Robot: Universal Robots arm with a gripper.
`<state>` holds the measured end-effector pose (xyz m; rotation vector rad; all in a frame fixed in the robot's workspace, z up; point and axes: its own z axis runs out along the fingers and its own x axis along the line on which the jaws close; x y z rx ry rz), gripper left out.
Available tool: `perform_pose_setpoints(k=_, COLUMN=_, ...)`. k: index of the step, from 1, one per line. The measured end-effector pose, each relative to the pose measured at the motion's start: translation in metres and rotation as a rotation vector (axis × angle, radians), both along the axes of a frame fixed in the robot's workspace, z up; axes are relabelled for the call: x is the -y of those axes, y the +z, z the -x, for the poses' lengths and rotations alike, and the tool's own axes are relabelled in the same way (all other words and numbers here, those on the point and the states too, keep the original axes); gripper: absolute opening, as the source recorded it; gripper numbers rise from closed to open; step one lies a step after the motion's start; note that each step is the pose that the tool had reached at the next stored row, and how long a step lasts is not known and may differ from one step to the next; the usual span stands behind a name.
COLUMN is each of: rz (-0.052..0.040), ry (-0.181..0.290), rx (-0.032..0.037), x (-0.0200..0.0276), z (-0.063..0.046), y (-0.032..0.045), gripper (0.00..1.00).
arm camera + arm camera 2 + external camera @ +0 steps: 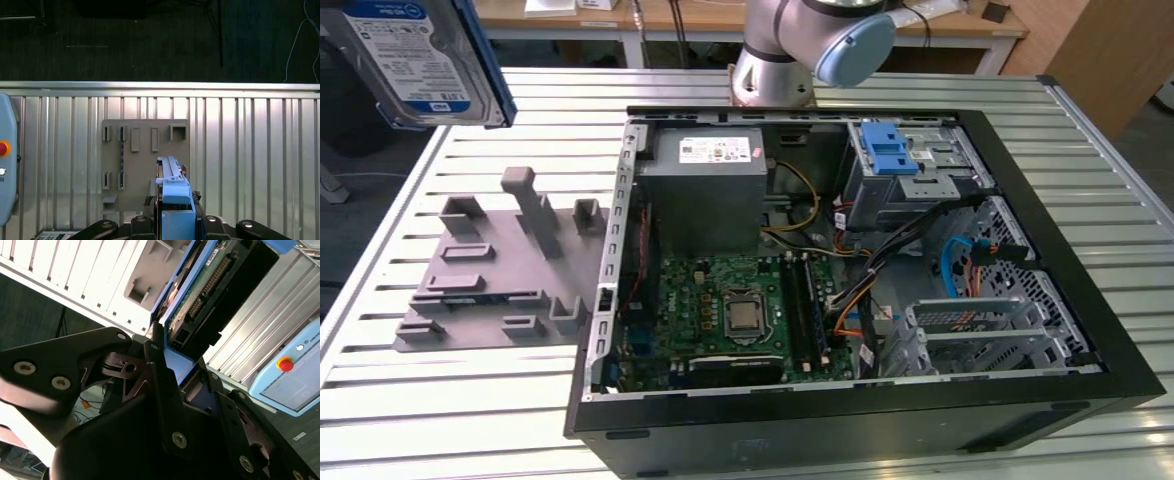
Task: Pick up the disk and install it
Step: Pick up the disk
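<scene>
The disk (pixel 414 60), silver with a blue-and-white label and a blue carrier frame, hangs in the air at the exterior view's upper left, above the table. In the first wrist view the disk (pixel 172 192) shows edge-on, high over the grey holder plate (pixel 145 150). My gripper (pixel 175 222) is shut on it, black fingers on either side. The second wrist view shows the gripper (pixel 175 367) clamped on the disk's (pixel 200 295) blue-edged end. The open computer case (pixel 1067 250) lies on the table toward the exterior view's right, apart from the disk.
The grey holder plate (pixel 494 270) with upright posts lies on the slatted metal table (pixel 454 400), beside the case. Inside the case are a drive cage with a bright blue latch (pixel 894 150), a power supply (pixel 707 190) and the motherboard (pixel 734 310). A pendant with a red button (pixel 4 148) lies on the table.
</scene>
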<state>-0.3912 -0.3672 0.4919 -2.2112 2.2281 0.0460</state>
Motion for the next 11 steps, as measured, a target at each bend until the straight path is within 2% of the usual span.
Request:
perform_pose_setpoints(k=8, rz=0.0, ry=0.0, rx=-0.0001, x=0.0007, z=-0.011, y=-0.0002, gripper=0.36)
perform_pose_setpoints(k=11, rz=0.0001, ry=0.0, rx=-0.0001, x=0.005, z=-0.015, y=-0.0004, gripper=0.36)
